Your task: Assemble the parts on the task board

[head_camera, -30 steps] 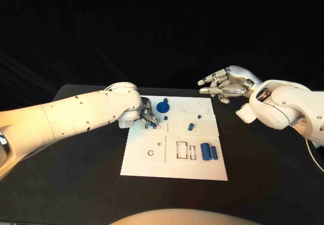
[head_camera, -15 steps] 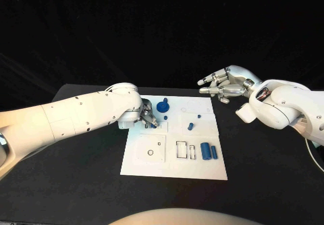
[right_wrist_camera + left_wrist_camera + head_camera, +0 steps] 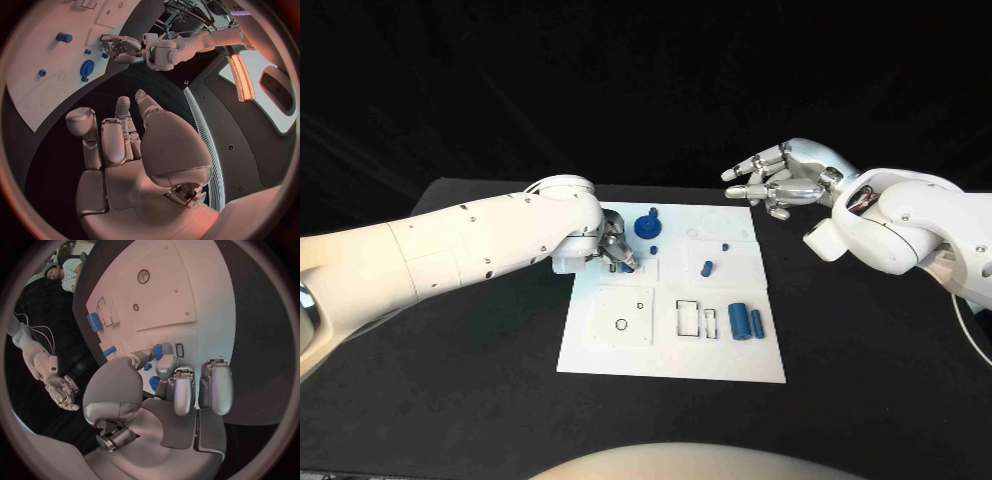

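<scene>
The white task board [image 3: 733, 360] lies mid-table. My left hand [image 3: 607, 250] is low over its far left part and pinches a small blue part [image 3: 165, 351] between thumb and a finger, just above the board [image 3: 187, 290]. A large blue round part [image 3: 648, 226] stands beside that hand. A small blue peg [image 3: 708, 268] and a tiny blue stud [image 3: 726, 247] sit right of it. Two blue cylinders [image 3: 746, 322] lie side by side at the board's right. My right hand [image 3: 783, 180] hovers off the board's far right corner, fingers apart, holding nothing.
Rectangular slots [image 3: 691, 318] and a small ring outline [image 3: 622, 325] mark the board's near half. Black table [image 3: 473, 380] surrounds the board. From the right wrist I see the board [image 3: 44, 100], the large blue part [image 3: 86, 67] and my left hand [image 3: 125, 47].
My left hand's fingers have shifted slightly over the board's far left part. The right hand has stayed where it was.
</scene>
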Motion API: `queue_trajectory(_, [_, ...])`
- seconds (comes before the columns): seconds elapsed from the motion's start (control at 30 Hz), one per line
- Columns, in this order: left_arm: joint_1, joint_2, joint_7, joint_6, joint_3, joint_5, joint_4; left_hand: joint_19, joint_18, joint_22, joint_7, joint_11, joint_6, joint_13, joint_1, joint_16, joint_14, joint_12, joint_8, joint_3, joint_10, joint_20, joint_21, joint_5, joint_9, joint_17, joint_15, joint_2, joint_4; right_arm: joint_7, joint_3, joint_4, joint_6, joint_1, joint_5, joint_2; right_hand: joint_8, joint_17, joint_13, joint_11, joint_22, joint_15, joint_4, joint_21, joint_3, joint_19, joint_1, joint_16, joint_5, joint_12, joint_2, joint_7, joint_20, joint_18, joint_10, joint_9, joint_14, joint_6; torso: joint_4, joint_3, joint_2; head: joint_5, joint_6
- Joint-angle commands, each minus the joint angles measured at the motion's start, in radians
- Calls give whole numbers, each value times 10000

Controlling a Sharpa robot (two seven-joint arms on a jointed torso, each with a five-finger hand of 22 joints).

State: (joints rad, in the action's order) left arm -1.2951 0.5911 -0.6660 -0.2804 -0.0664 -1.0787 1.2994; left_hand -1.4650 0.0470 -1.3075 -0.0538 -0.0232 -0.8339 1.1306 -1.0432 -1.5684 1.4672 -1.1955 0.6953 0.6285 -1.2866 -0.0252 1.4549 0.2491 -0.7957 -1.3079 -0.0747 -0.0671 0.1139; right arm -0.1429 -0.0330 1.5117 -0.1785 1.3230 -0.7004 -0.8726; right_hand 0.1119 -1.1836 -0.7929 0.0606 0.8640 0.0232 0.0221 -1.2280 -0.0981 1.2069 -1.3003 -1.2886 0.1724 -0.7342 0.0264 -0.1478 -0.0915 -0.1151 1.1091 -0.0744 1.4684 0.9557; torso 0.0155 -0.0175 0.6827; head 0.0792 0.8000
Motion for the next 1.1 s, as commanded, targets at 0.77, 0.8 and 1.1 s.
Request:
queue_trajectory(0.77, [51,-418,-285,-471,-46,119,-582,-322,-59,-830,46,22,-78,-23,629,-24,1036,43,-23,1321,-21,-29,-65,-932,-59,-2629,-66,496,-1000,-47,0,41,275,-9,-107,23,38,10,20,-7,-12,-65,25,38,54,-96,-4,67,39,39,-61,-12,4,-171,-92,12,190,18,9,3,3,-24,12])
queue_trajectory(0.8, [51,-432,-287,-514,-46,120,-592,-321,-59,-829,50,20,-83,-22,641,-24,1036,40,-22,1307,-22,-29,-66,-956,-61,-2629,-67,482,-1002,-43,-1,41,280,-9,-112,23,47,16,47,-6,-31,-67,29,56,65,-107,-12,81,38,63,-76,-13,2,-173,-114,12,185,20,8,6,2,-28,16])
queue_trajectory(1.1, [52,-472,-300,-735,-49,122,-660,-316,-55,-819,94,-3,-189,-12,963,-24,1036,14,-31,957,-44,-19,-86,-1065,-64,-2629,-87,327,-822,-13,-1,35,271,-8,-263,13,48,46,55,-6,-67,-67,28,76,66,-126,-15,104,38,70,-78,-13,1,-180,-119,12,178,19,-1,7,-7,-46,36])
